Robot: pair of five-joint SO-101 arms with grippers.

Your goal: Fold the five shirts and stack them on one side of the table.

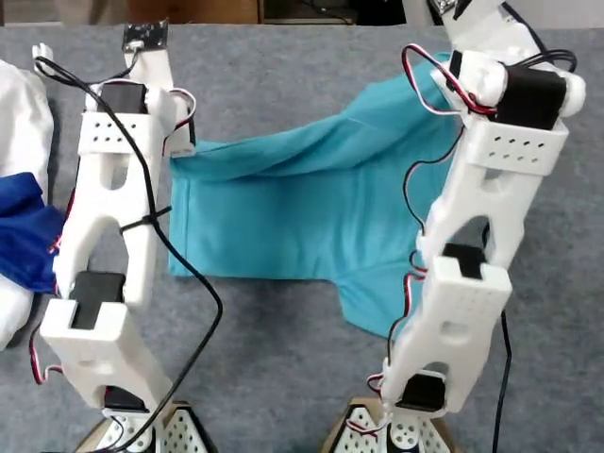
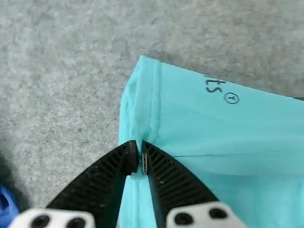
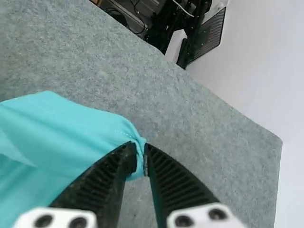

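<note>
High view: the teal shirt (image 1: pixel 302 212) lay on the grey worktop (image 1: pixel 283 377), left gripper (image 2: pixel 140 159) and right gripper (image 3: pixel 141 159) each clamped on an edge of the shirt.

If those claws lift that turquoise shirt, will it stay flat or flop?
Probably flop: the turquoise fabric shirt creases and bunches between the left gripper and right gripper. Likely light too, as small pinches at its edges hold it.

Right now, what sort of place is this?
Probably a robotics lab bench: a grey felt-covered table, the left gripper and right gripper each pinching a teal shirt, and a black equipment stand with cables beyond the table's edge.
</note>
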